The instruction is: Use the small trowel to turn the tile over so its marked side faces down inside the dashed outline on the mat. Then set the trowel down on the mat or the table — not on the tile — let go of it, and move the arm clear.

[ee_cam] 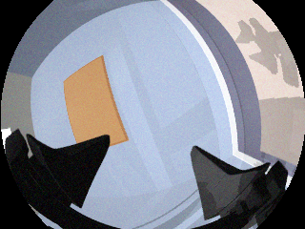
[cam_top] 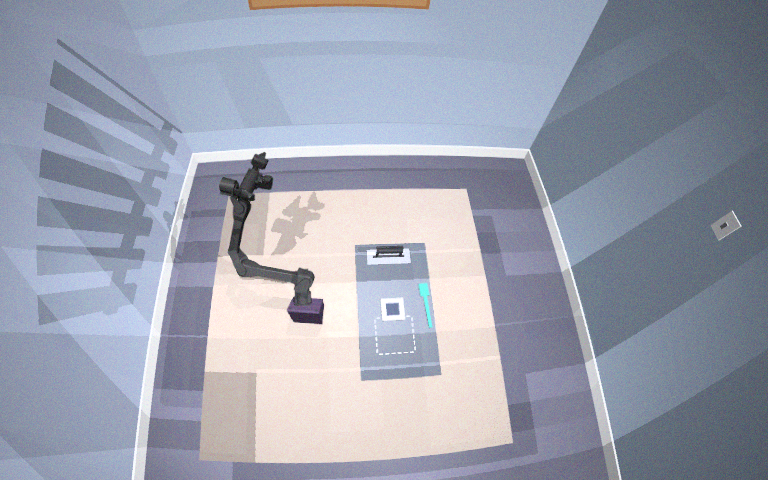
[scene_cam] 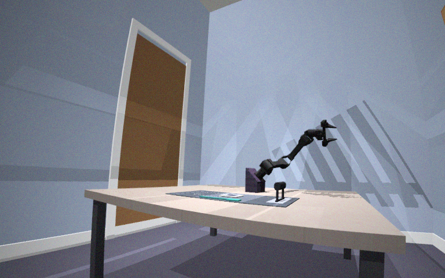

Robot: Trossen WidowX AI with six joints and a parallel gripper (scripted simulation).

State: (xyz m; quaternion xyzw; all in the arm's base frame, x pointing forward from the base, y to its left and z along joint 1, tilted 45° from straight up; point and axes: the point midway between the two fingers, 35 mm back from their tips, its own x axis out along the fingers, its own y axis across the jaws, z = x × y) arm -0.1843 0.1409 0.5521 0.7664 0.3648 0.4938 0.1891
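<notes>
The tile (cam_top: 392, 309) (scene_cam: 232, 195) lies flat on the grey mat (cam_top: 368, 283) (scene_cam: 257, 200), its white face with a dark blue square up. It is at the upper edge of the dashed outline (cam_top: 380, 354) in the top view, mostly outside it. The turquoise trowel (cam_top: 423, 290) (scene_cam: 220, 198) lies flat to the right of the tile, along the mat's right edge, apart from the tile. My gripper (scene_cam: 332, 132) (ee_cam: 151, 146) is open and empty, raised high and far from both. Neither tile nor trowel shows in the wrist view.
A black bar on two posts (cam_top: 389, 251) (scene_cam: 280, 186) stands on a white patch at the mat's upper end in the top view. The purple arm base (cam_top: 305, 311) (scene_cam: 254, 183) stands left of the mat there. Walls surround the table (cam_top: 305, 407) (scene_cam: 314, 226).
</notes>
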